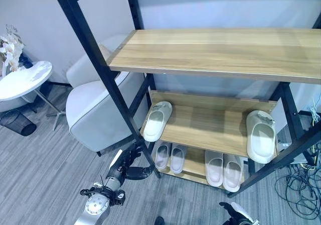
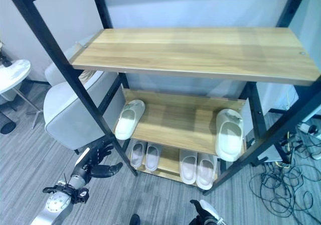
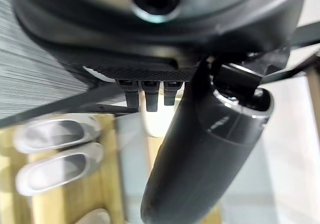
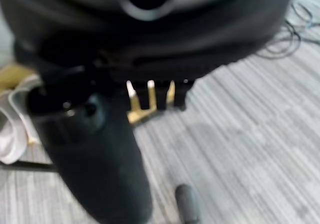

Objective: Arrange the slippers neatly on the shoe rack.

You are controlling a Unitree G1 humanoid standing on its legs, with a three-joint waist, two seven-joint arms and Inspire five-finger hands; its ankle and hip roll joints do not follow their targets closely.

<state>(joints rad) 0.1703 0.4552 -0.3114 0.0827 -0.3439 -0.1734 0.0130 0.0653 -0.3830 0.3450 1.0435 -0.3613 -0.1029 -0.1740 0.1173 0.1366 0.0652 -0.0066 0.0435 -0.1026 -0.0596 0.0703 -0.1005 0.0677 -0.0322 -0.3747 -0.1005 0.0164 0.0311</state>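
No legible writing is seen on any object. In the left eye view, the left hand [image 1: 129,165] is seen low beside the front left post of the shoe rack [image 1: 210,54], its fingers relaxed and spread with nothing held. Just beyond it, on the bottom shelf, a pale pair of slippers [image 1: 169,156] is set side by side, and a second pair [image 1: 223,169] lies farther toward the right hand. Above the left hand, on the middle shelf, a single white slipper [image 1: 157,120] is laid at the shelf's left end, angled, and another white slipper [image 1: 261,135] is placed at the far end, well apart from it. The right hand [image 1: 236,214] is glimpsed at the lower edge, below the second pair; its fingers are spread with nothing held. In the right eye view, a grey armchair [image 2: 65,109] is seen behind the left hand. In the left wrist view, the thumb and short fingers are shown apart, with slippers past them on wood. In the right wrist view, grey carpet [image 4: 250,149] is shown past the right hand.
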